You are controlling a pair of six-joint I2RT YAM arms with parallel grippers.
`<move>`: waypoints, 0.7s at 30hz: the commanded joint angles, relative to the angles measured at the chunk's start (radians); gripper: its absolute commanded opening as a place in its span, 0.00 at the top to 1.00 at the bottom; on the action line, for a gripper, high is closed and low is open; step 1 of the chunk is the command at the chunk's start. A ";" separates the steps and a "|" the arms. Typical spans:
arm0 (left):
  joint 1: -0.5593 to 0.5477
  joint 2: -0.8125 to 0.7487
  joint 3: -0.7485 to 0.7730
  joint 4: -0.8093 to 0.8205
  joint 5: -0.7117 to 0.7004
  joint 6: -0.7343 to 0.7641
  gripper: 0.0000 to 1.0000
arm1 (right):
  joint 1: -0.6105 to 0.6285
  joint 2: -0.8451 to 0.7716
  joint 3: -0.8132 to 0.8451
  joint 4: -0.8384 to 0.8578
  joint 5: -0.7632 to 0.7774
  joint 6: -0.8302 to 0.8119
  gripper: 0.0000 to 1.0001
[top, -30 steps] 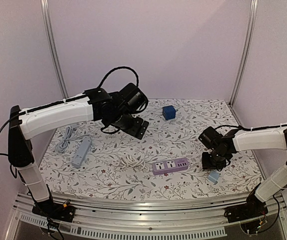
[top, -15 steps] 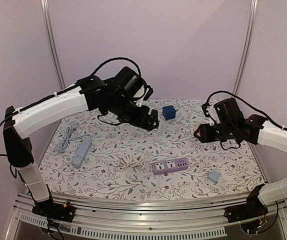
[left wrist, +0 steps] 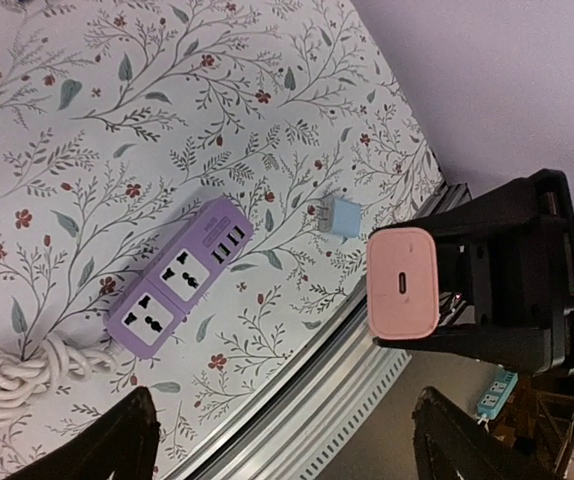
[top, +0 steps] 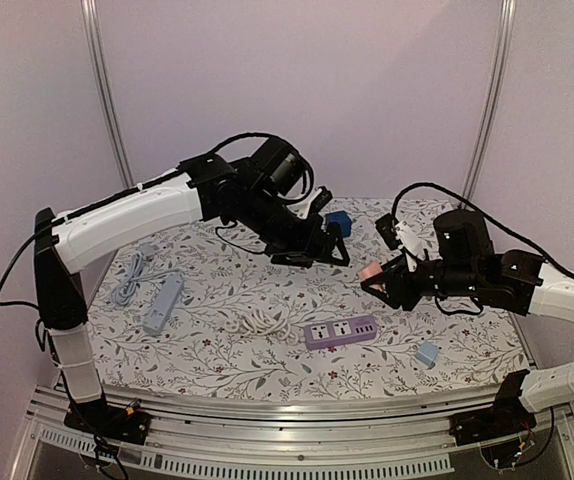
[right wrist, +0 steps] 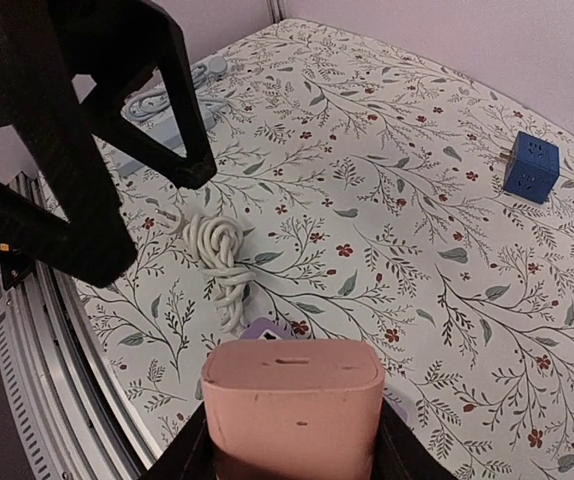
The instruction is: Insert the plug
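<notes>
A pink plug [top: 369, 271] hangs in the air above the table, and my right gripper [top: 379, 281] is shut on it. The right wrist view shows the plug [right wrist: 292, 405] filling the space between my right gripper's [right wrist: 292, 445] jaws. Below it lies a purple power strip [top: 340, 331] with its sockets facing up. My left gripper [top: 327, 245] is open and hovers just left of the plug, holding nothing. In the left wrist view the plug [left wrist: 402, 283] is ahead of my left gripper [left wrist: 287, 440], up and to the right, with the power strip [left wrist: 179, 277] on the cloth.
A coiled white cable [top: 265, 322] lies left of the purple strip. A small light-blue adapter [top: 427, 353] sits at the front right, a dark blue cube adapter [top: 339, 222] at the back. A grey-blue power strip [top: 163, 304] with its cord lies at the left.
My right gripper rose from the table at the right and moved left with the pink plug. My left arm swung right to meet it.
</notes>
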 commanded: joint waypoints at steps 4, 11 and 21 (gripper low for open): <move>-0.016 0.043 0.029 0.061 0.145 -0.085 0.14 | 0.027 -0.031 -0.010 0.061 -0.005 -0.085 1.00; -0.030 0.080 0.045 0.143 0.208 -0.148 0.16 | 0.038 -0.035 -0.004 0.059 -0.011 -0.130 1.00; -0.037 0.143 0.087 0.164 0.222 -0.196 0.26 | 0.070 -0.038 -0.005 0.068 -0.006 -0.170 1.00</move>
